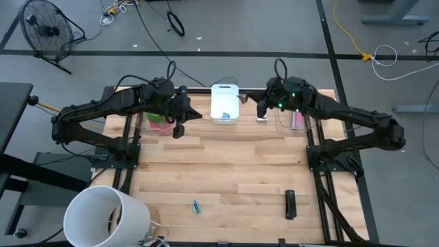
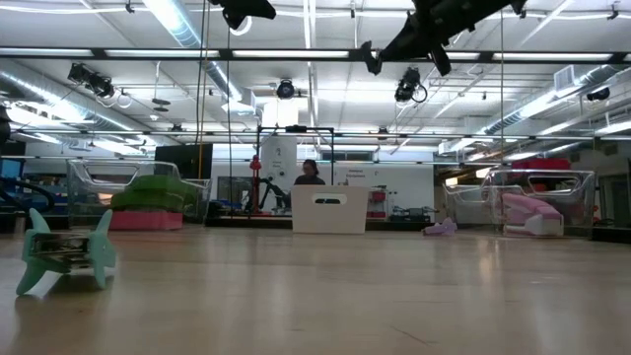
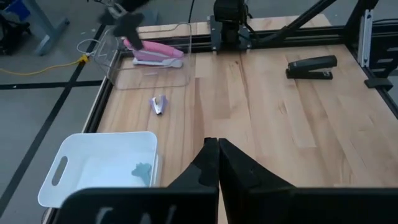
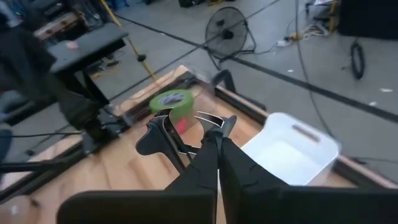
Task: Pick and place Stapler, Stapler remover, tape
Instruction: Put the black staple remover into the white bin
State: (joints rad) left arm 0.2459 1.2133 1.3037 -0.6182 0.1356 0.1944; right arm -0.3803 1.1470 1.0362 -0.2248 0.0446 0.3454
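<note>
A black stapler (image 1: 290,204) lies flat near the table's front right, and a teal stapler remover (image 1: 196,206) stands on the wood near the front middle. A purple stapler remover (image 3: 160,104) lies by the clear right box. Rings of tape (image 4: 171,99), green over red-pink, are stacked in a clear box (image 1: 159,120) at the back left. My left gripper (image 1: 180,130) hangs shut and empty above the table beside that box. My right gripper (image 1: 261,110) holds a dark stapler remover to the right of the white bin (image 1: 224,103).
A second teal remover (image 3: 143,171) lies inside the white bin. A pink stapler (image 3: 155,53) rests in the clear box (image 1: 296,120) at the back right. A white bucket (image 1: 103,216) stands off the front left corner. Bare wood spreads across the table's middle.
</note>
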